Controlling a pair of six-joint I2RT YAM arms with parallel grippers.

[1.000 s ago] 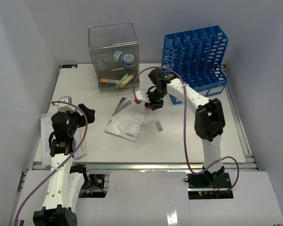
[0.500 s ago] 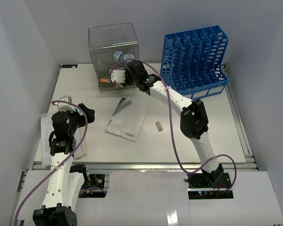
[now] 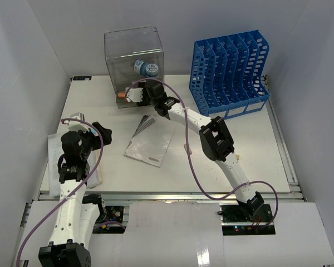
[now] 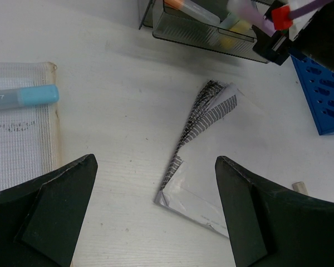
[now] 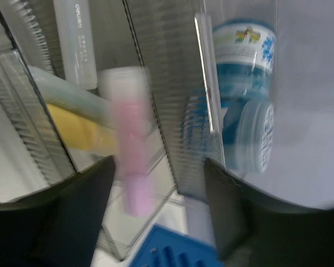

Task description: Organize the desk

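Note:
The white desk (image 3: 256,144) carries a clear plastic drawer box (image 3: 133,55) at the back. My right gripper (image 3: 135,93) reaches into the box's pulled-out bottom drawer (image 5: 22,144). In the right wrist view this gripper (image 5: 158,164) is open, and a blurred pink marker (image 5: 131,161) is dropping into the drawer from between its fingers. A yellow marker (image 5: 72,128) and a white marker (image 5: 78,44) lie in the same drawer. My left gripper (image 3: 94,133) hovers open over the desk's left side (image 4: 111,83), holding nothing (image 4: 156,161).
A notebook in a clear sleeve (image 3: 150,142) lies mid-desk, with a small beige eraser (image 3: 187,147) to its right. A blue slotted file rack (image 3: 231,72) stands back right. A mesh pouch (image 4: 16,150) with a blue pen (image 4: 22,97) lies left. Blue jars sit in the box.
The right arm swung from mid-desk left and back to the drawer box, and its jaws have spread apart over the drawer. The left arm has not moved.

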